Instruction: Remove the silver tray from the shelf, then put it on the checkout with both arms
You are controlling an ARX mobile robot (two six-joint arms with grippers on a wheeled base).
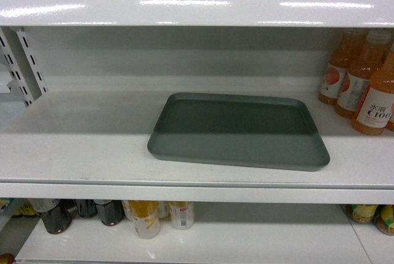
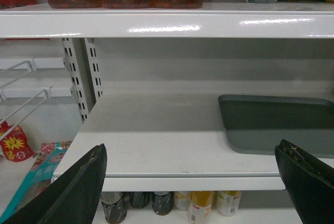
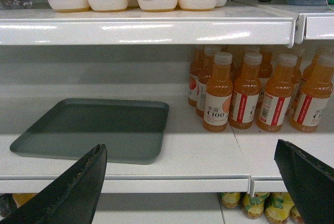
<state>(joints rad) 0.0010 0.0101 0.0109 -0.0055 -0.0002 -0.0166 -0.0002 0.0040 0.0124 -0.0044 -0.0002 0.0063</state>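
The silver tray (image 1: 237,130) lies flat on the middle shelf (image 1: 80,153), slightly right of centre in the head view. No arm shows in the head view. In the left wrist view the tray (image 2: 276,125) sits at the right on the shelf (image 2: 156,135), and my left gripper (image 2: 190,169) is open in front of the shelf edge, left of the tray, holding nothing. From the right wrist camera, the tray (image 3: 94,127) is at the left; my right gripper (image 3: 190,169) is open before the shelf edge, right of the tray. The checkout is out of view.
Orange juice bottles (image 1: 369,85) stand at the shelf's right end (image 3: 245,96), close to the tray. The shelf board above (image 1: 197,8) overhangs the tray. A slotted upright (image 1: 24,61) stands at the left. Bottles and cans (image 1: 148,215) stand on parts of the lower shelf.
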